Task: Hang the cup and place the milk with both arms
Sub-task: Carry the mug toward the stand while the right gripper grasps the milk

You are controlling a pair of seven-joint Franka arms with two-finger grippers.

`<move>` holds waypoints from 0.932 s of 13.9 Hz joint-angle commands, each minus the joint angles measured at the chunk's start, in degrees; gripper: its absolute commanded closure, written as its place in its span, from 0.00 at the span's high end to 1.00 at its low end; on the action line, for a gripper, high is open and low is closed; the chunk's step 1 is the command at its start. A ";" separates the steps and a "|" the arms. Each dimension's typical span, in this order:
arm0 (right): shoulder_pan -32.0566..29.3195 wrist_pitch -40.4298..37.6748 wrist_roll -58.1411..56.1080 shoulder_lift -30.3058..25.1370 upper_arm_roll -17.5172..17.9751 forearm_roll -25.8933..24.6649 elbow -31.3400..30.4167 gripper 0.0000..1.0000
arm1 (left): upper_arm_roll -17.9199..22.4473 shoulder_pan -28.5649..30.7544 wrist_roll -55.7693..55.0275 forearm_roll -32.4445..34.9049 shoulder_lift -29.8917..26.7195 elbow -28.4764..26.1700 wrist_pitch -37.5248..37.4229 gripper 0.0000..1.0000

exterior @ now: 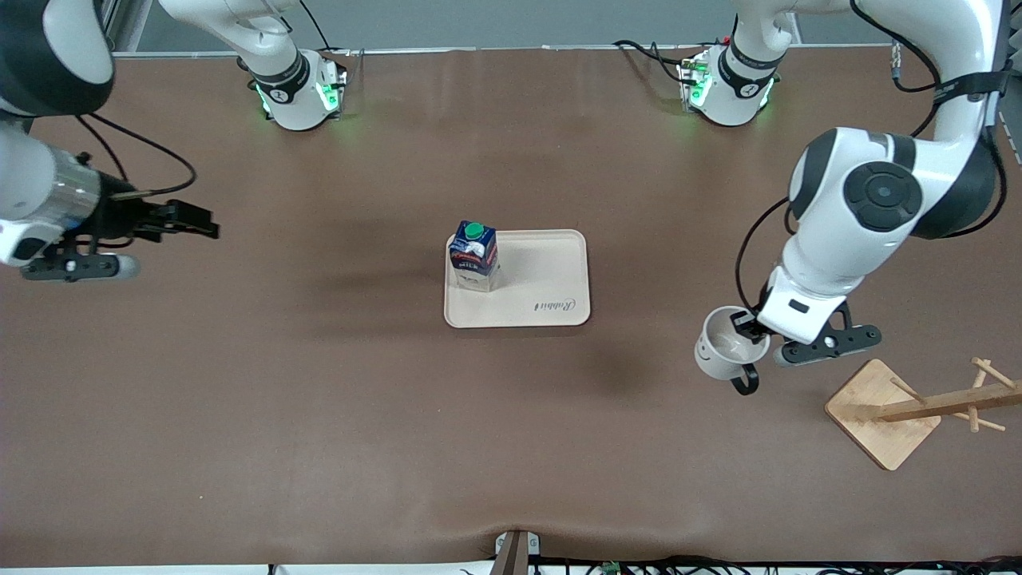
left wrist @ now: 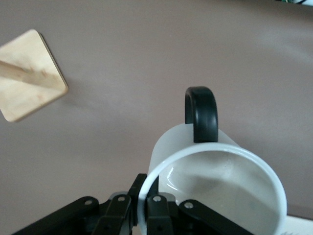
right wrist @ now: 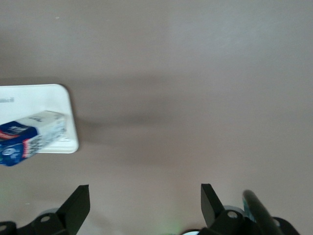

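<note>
Front view shows my left gripper (exterior: 749, 331) pinched shut on the rim of the cup (exterior: 726, 345), one finger inside the wall and one outside, carrying it in the air over bare table beside the wooden mug rack (exterior: 918, 411). My right gripper (exterior: 180, 220) hangs wide open and empty over the right arm's end of the table, well apart from everything; that arm is moving.

The grip worries me most. I hold only a thin lip of wall, so I judge the cup could swivel between my fingers or slip out if I swing it fast toward the rack. The black handle (left wrist: 200, 113) points away from my wrist; if it is not lined up with a peg (exterior: 906, 390), I could knock the rack, which looks light on its square base and might tip or slide. The pegs are thin, so a small miss matters.

The cup is a small white mug, tilted, mouth open toward the front camera and empty, with small black marks on its side. The milk carton (exterior: 474, 257), dark blue and white with a green cap, stands upright on the cream tray (exterior: 551, 275), at the edge toward the right arm's end.
</note>
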 commanded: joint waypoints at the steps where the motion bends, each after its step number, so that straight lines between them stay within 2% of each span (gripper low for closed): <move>1: 9.77 2.02 14.35 -0.19 -0.48 0.84 -1.02 1.00 | -0.39 3.37 10.02 0.56 -2.91 -0.04 -2.05 0.00; 5: 22.45 10.46 33.70 4.71 -0.48 0.58 -2.25 1.00 | -0.48 7.33 24.80 0.47 -5.28 -0.04 -3.72 0.00; 8: 27.11 15.63 37.77 9.03 -0.57 0.49 -2.25 1.00 | -0.48 9.36 31.23 0.47 -6.87 -0.13 -5.30 0.00; 11: 31.86 23.55 49.44 12.54 -0.48 0.49 -2.16 1.00 | -0.48 11.02 34.32 0.12 -8.36 -0.30 -7.76 0.00; 13: 33.36 25.50 52.81 14.04 -0.57 0.31 -2.16 1.00 | -0.66 12.35 35.55 -0.05 -8.80 -0.31 -8.55 0.00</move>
